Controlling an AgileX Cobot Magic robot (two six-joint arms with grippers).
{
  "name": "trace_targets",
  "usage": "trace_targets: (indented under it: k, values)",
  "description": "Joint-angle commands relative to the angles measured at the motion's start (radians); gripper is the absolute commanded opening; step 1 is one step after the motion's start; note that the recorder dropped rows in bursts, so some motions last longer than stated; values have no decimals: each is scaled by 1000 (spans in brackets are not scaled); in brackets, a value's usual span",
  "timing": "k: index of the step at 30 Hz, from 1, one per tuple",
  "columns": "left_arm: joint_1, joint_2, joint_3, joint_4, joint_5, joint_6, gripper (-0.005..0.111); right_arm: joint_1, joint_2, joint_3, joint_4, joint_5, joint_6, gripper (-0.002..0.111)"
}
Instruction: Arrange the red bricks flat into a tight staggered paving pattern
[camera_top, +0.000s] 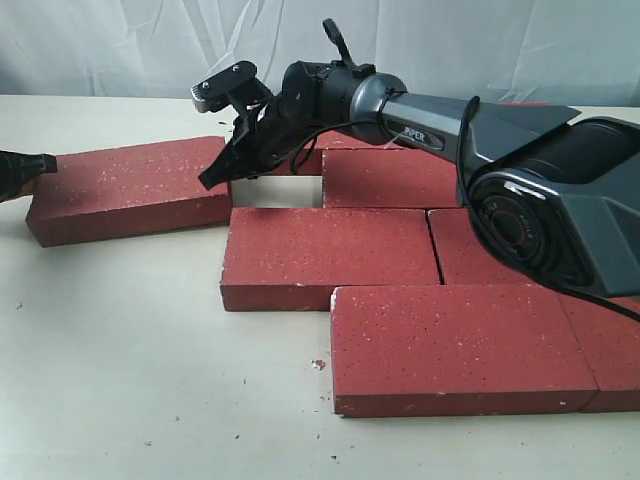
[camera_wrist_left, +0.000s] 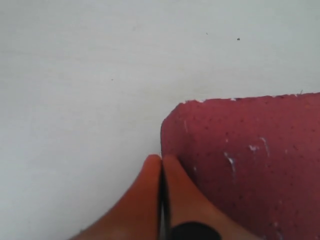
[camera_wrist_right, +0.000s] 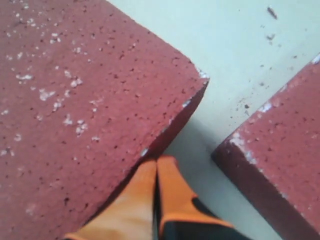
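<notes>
Paving (camera_top: 330, 255): flat, staggered, mostly tight | stray red brick (camera_top: 130, 190): left of paving, skewed, gap open | left pincer (camera_top: 45, 163), right pincer (camera_top: 222, 172): each pressed together, at opposite stray-brick ends | outstanding, by judgement: seat stray brick.

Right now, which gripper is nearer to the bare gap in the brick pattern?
Right. The right gripper sits beside the gap; the left gripper is at the far end of the loose brick.

Pale table (camera_top: 120, 380) w/ red bricks (camera_top: 330, 255) flat, few crumbs (camera_top: 318, 364).
</notes>
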Motion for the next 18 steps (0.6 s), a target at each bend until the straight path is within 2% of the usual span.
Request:
trace_targets:
  k: [1,4,8,12,18]
  values:
    - [-7,4,-1,-54,90,68,0,2,-6,-1,27,-39,2,-1]
    - [-7,4,-1,-79,131,121,0,2,-10,-1,9,-25,2,-1]
    - [-7,6,-1,-199,147,223,0,0,-19,-1,-6,-8,2,-1]
    - [-7,31,-1,-213,224,259,0,-1,-19,-1,-64,52,2,-1]
    - [-7,39,-1,-220,221,276,0,-1,-27,-1,-68,89,2,-1]
